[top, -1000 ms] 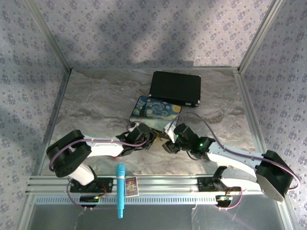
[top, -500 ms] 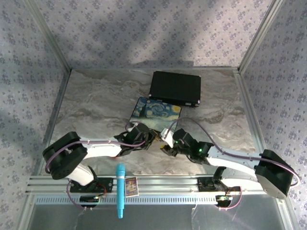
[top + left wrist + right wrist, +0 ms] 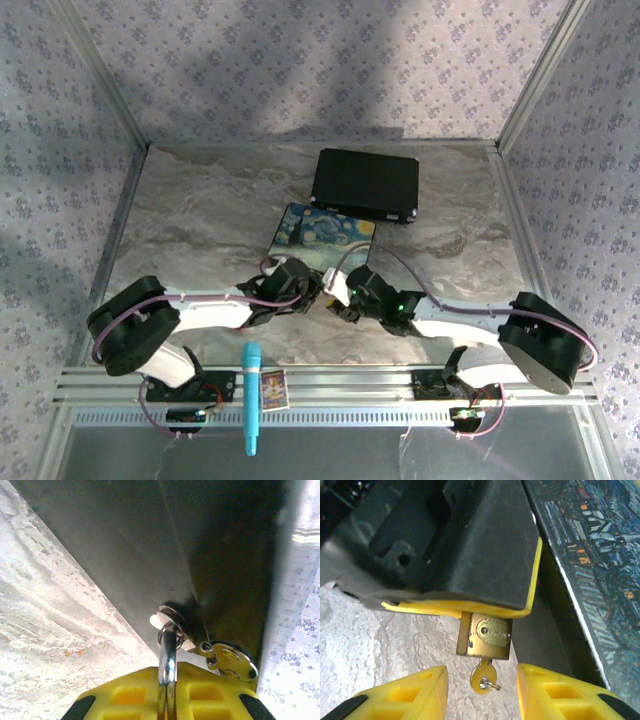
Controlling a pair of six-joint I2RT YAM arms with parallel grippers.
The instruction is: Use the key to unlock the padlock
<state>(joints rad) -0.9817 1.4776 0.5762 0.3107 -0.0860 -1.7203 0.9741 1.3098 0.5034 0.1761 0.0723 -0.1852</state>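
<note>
The right gripper [image 3: 481,681] is partly open, its two yellow fingers [image 3: 410,692] apart on both sides of the key [image 3: 481,676] and not touching it. The key hangs between these fingers, with its blade in the bottom of the padlock [image 3: 486,636] and a small ring through its head.

The padlock is just beyond the right fingertips. Its brass body comes out from under the yellow pad of the left gripper [image 3: 167,695], which is closed on it. In the left wrist view, the silver shackle [image 3: 167,667] stands upright, clamped between the two yellow pads. Just past its top some small silver pieces are lying, but I cannot tell exactly what they are.

To the right of the padlock, very near, is the dark side of the starry-night box [image 3: 600,560]. Under both grippers is the marble table [image 3: 375,645]. Further beyond the box, a flat black case [image 3: 365,185] lies on the table.
</note>
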